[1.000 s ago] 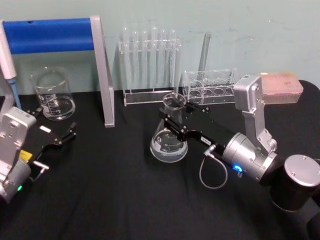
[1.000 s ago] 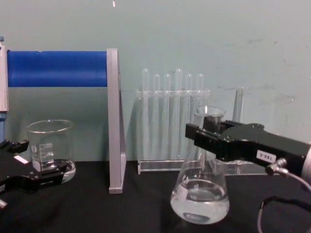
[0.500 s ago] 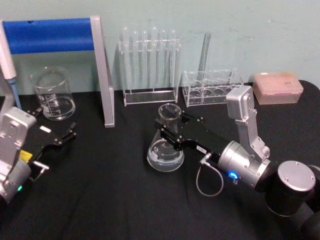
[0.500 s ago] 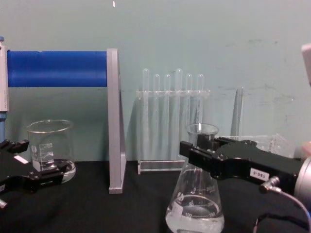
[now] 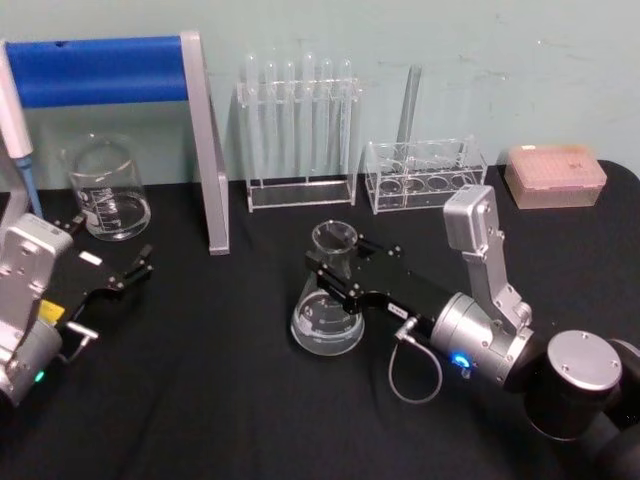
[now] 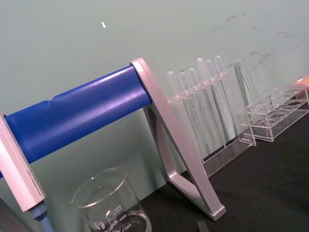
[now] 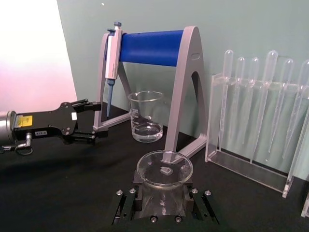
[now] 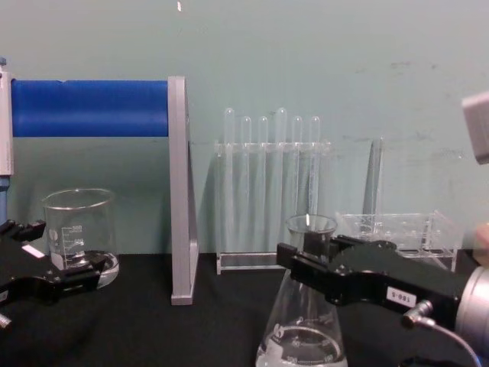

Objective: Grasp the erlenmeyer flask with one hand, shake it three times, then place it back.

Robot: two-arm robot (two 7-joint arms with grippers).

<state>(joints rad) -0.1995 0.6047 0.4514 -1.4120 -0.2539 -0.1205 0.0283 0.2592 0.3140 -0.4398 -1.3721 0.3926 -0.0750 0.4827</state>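
The erlenmeyer flask (image 5: 326, 322), clear glass with a little liquid in its base, is held upright just above the middle of the black table. My right gripper (image 5: 335, 266) is shut on its neck just under the rim. In the chest view the flask (image 8: 302, 348) shows low down with its base cut off, the right gripper (image 8: 309, 256) clamped across its neck. The right wrist view looks down into the flask's rim (image 7: 164, 169), with the black fingers (image 7: 126, 205) on both sides. My left gripper (image 5: 115, 272) rests open at the table's left, holding nothing.
A glass beaker (image 5: 105, 190) stands at the back left under a blue-barred pipette stand (image 5: 100, 70) with a pipette (image 5: 18, 130) hanging on it. Behind the flask are a test tube rack (image 5: 298, 130), a second clear rack (image 5: 420, 175) and a pink tip box (image 5: 555, 175).
My right gripper has carried the flask downward and nearer to me, slightly to the left. The left arm has not moved.
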